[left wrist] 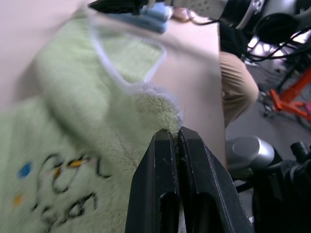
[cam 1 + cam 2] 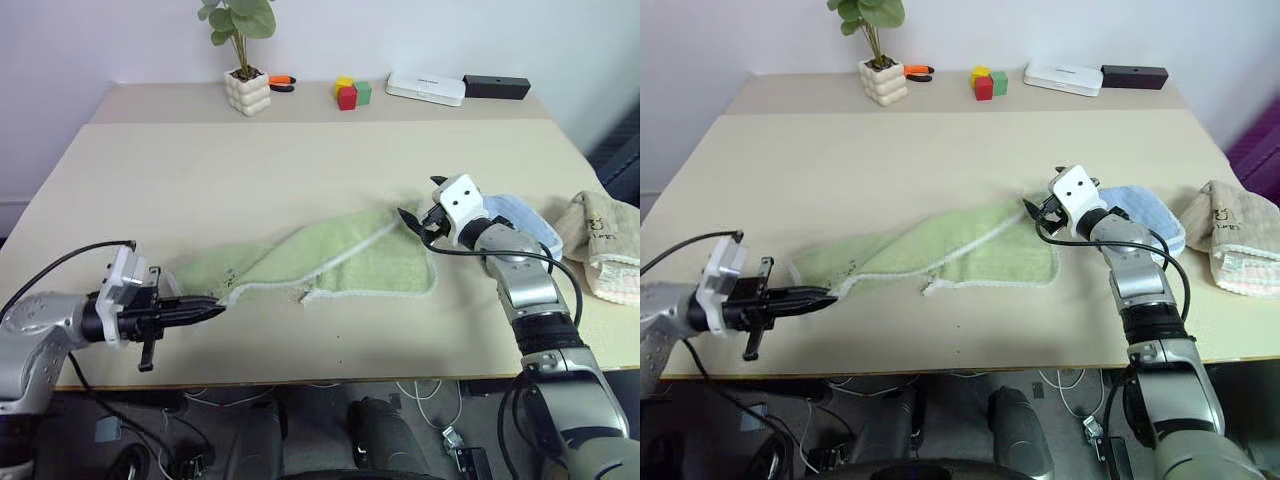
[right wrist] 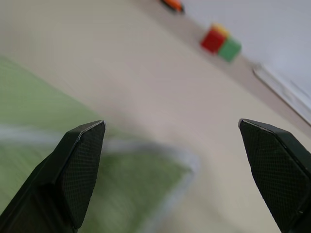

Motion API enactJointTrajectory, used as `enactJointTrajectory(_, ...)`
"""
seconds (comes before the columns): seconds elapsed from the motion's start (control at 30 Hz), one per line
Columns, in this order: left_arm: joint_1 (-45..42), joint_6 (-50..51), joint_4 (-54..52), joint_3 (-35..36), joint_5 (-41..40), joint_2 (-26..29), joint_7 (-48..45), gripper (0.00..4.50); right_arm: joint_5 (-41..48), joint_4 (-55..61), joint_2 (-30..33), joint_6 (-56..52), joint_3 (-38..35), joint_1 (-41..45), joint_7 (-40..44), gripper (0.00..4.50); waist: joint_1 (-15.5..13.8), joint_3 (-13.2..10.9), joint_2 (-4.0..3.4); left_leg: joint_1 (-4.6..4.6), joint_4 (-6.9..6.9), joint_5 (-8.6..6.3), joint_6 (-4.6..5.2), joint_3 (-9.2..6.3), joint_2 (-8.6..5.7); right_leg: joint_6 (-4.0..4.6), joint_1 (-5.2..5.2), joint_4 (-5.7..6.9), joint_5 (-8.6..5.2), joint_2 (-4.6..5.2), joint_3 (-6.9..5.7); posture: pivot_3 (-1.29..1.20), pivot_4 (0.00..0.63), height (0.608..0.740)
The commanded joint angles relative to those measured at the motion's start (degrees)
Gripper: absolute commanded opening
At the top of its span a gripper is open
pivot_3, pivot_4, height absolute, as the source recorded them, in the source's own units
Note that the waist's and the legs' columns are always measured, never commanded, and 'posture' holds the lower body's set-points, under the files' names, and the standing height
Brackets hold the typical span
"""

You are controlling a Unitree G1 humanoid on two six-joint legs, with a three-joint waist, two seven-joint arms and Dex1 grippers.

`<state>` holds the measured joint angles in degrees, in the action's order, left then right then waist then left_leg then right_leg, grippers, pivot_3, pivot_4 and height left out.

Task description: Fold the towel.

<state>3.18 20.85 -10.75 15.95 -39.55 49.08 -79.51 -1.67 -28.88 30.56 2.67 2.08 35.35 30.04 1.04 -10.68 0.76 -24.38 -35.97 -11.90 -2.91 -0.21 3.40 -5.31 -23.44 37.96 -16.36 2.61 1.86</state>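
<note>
Two hands work: our left hand [image 2: 212, 310] pinches the towel [image 2: 330, 262] at its near-left corner; our right hand [image 2: 418, 215] gapes above its far-right corner, which may slip or bunch.

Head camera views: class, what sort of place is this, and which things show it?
Probably a lab or office test area, not a home: a plain table against a bare wall, loose cables on the floor beneath, and toy blocks beside a potted plant as props.
</note>
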Motion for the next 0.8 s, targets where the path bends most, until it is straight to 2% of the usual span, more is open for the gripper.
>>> enactJointTrajectory(0.03, 3.1, -1.9, -2.9, 2.9, 0.3, -0.9, 1.7, 0.02, -1.6, -5.6, 1.7, 2.1, -0.1, 5.0, 0.4, 4.50, 0.0, 0.0, -0.01, 0.00, 0.00, 0.00, 0.00, 0.01, -0.01, 0.00, 0.00, 0.00, 0.00, 0.00, 0.02, 0.00, 0.150, 0.740)
enactJointTrajectory(0.23, 5.5, -3.5, -4.5, 3.2, 1.0, -2.3, 4.1, 0.02, -1.0, -10.5, 4.9, 8.2, 0.1, 8.2, 7.8, 4.50, -0.1, 0.0, -0.01, 0.00, 0.04, 0.00, 0.00, 0.03, -0.01, 0.00, -0.01, -0.02, 0.00, 0.00, 0.03, 0.00, 0.150, 0.740)
enactJointTrajectory(0.4, 5.0, -5.7, -3.8, 2.7, 2.7, -2.8, 5.6, 0.02, 4.2, -3.6, 10.0, 13.7, -0.6, 4.6, 21.3, 4.50, -0.1, 0.0, -0.03, 0.00, 0.04, 0.00, 0.00, 0.05, -0.01, -0.01, 0.00, -0.02, 0.01, 0.01, 0.04, 0.00, 0.150, 0.740)
enactJointTrajectory(0.47, 4.2, -5.4, -3.2, 2.6, 2.1, -3.0, 5.6, 0.02, 2.6, -2.3, 12.6, 16.9, 0.5, 3.3, 23.1, 4.50, -0.1, 0.0, -0.03, 0.02, 0.04, 0.00, 0.00, 0.05, -0.01, -0.02, 0.00, -0.02, 0.01, -0.01, 0.05, 0.00, 0.150, 0.740)
enactJointTrajectory(0.6, 3.1, -6.0, -1.6, 2.0, 2.5, -2.9, 4.7, 0.02, -5.4, -4.8, 15.5, 25.2, 4.1, 3.8, 20.6, 4.50, 0.0, 0.0, -0.03, 0.03, 0.01, 0.00, 0.00, 0.07, -0.01, -0.01, 0.01, -0.02, 0.00, -0.01, 0.05, 0.00, 0.150, 0.740)
enactJointTrajectory(0.7, 2.1, -6.1, -0.9, 1.4, 2.5, -3.1, 4.4, 0.02, -15.9, -7.0, 15.9, 32.0, 7.9, 6.6, 11.8, 4.50, 0.2, 0.0, -0.04, 0.04, 0.03, 0.00, 0.00, 0.08, -0.01, 0.00, -0.02, -0.02, 0.00, -0.02, 0.05, 0.00, 0.150, 0.740)
enactJointTrajectory(0.8, 2.0, -6.2, -0.6, 1.2, 2.5, -3.0, 4.1, 0.02, -20.8, -9.4, 15.6, 35.1, 10.9, 8.4, 8.5, 4.50, 0.2, 0.0, -0.05, 0.03, 0.07, 0.00, 0.00, 0.14, -0.01, 0.00, -0.09, 0.00, 0.00, -0.03, 0.13, 0.00, 0.150, 0.740)
